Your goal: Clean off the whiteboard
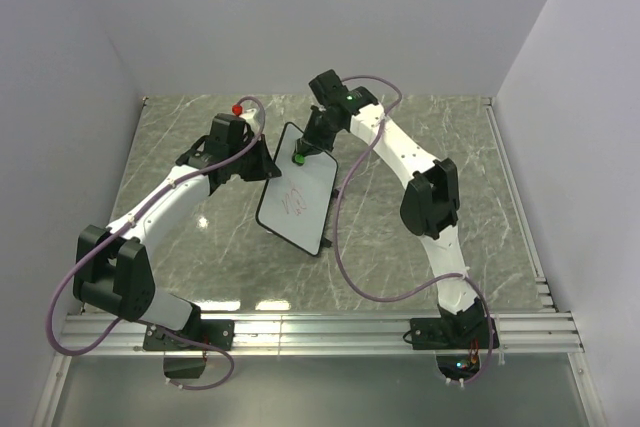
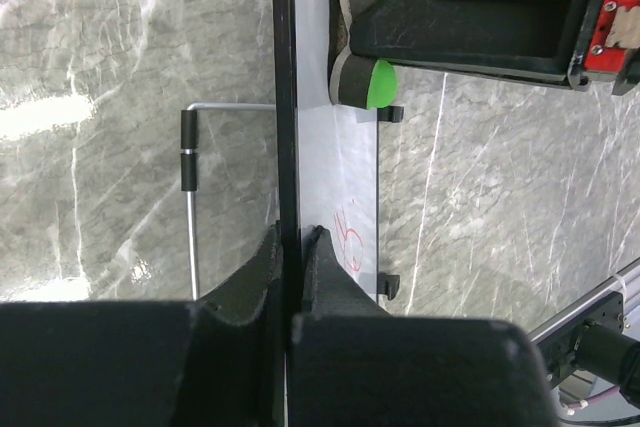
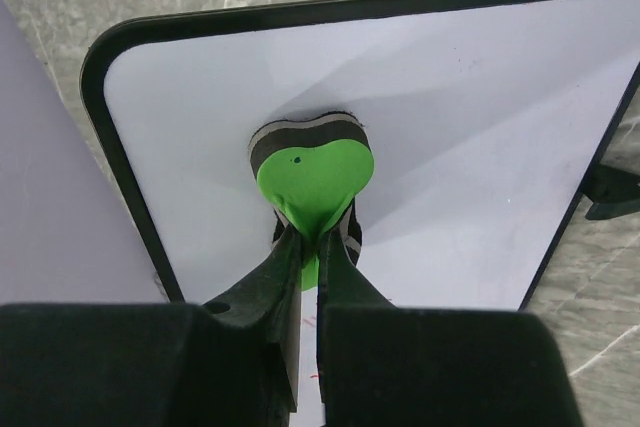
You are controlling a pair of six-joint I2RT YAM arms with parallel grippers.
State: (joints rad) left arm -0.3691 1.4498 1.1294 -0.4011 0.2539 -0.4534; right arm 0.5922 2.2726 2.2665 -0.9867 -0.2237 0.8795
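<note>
Now wiping: left claw (image 2: 297, 239) pinches the whiteboard (image 3: 470, 97) edge, right claw (image 3: 318, 237) presses its pinched eraser (image 3: 312, 172) on it; scribbles (image 1: 298, 203) behind the fingertips probably need a pull-back stroke

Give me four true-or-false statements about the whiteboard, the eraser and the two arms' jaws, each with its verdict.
1. The left jaws are shut on the whiteboard's edge. True.
2. The right jaws are open and empty. False: they are shut on the green eraser.
3. The eraser touches the board's white face. True.
4. The board is wiped clean. False: red scribbles show on it.
</note>
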